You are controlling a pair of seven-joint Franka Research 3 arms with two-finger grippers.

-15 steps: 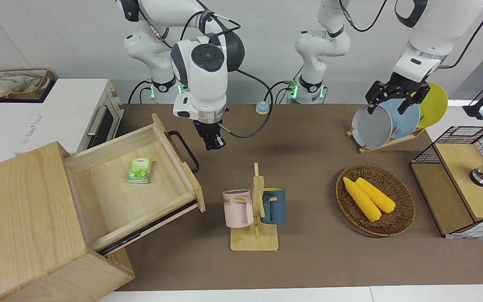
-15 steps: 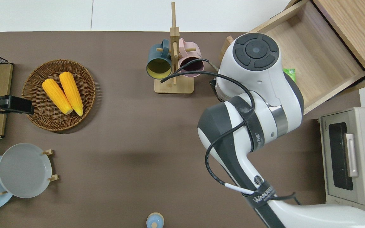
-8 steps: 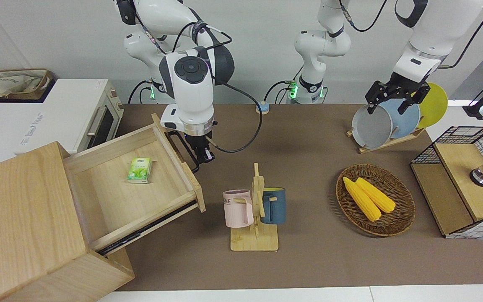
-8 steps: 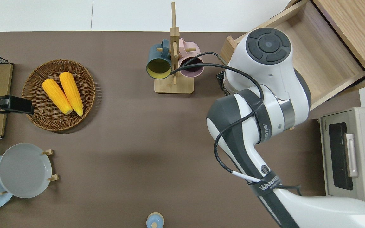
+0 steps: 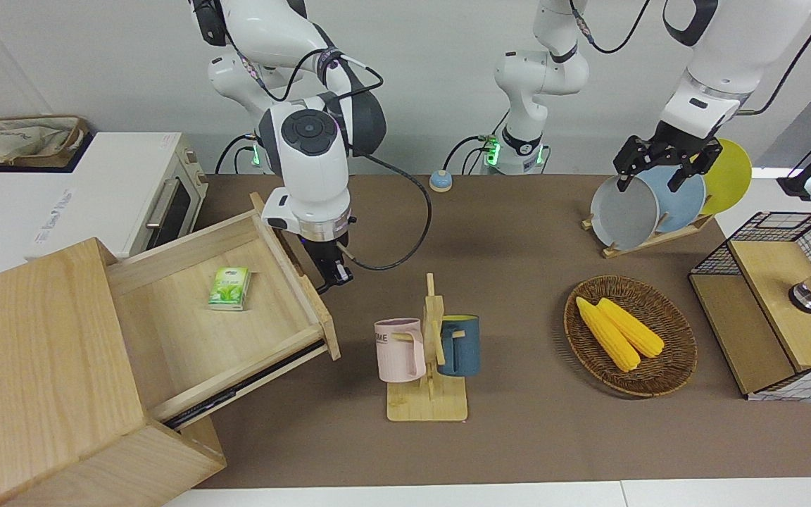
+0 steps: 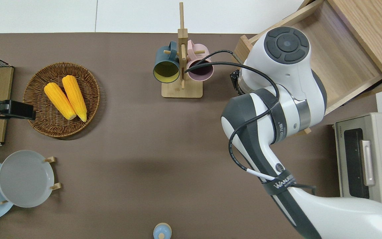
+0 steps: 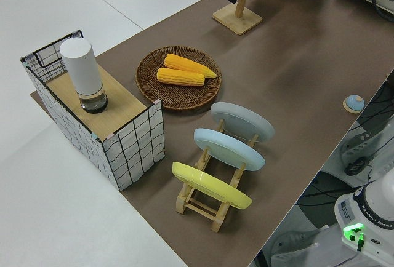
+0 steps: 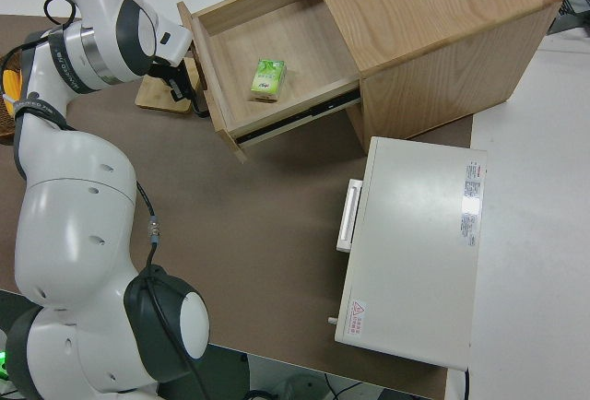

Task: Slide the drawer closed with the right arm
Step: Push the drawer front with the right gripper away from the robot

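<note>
At the right arm's end of the table you have the drawer [image 5: 236, 310], standing well out of the big pale-wood box [image 5: 39, 380], its front panel turned toward the middle of the table. Your right gripper [image 5: 333, 273] sits right against that front panel, at the black bar handle, with the right arm [image 6: 277, 109] bent over the drawer's front edge. Whether the jaws are spread or pressed together you cannot tell from these views; the wrist hides them from above, and from the front they read only as a dark block beside the panel. Whether they clasp the handle or merely press on the panel is likewise unclear. Inside the drawer a small green packet [image 5: 230, 288] lies flat on the floor, apart from the walls. Just beside the gripper, farther from the robots, stands the wooden mug rack [image 5: 428, 366] with a pink mug [image 5: 398, 350] and a blue mug [image 5: 459, 345]. A white oven [image 6: 366, 162] sits near the box, closer to the robots. Your left arm is parked.
</note>
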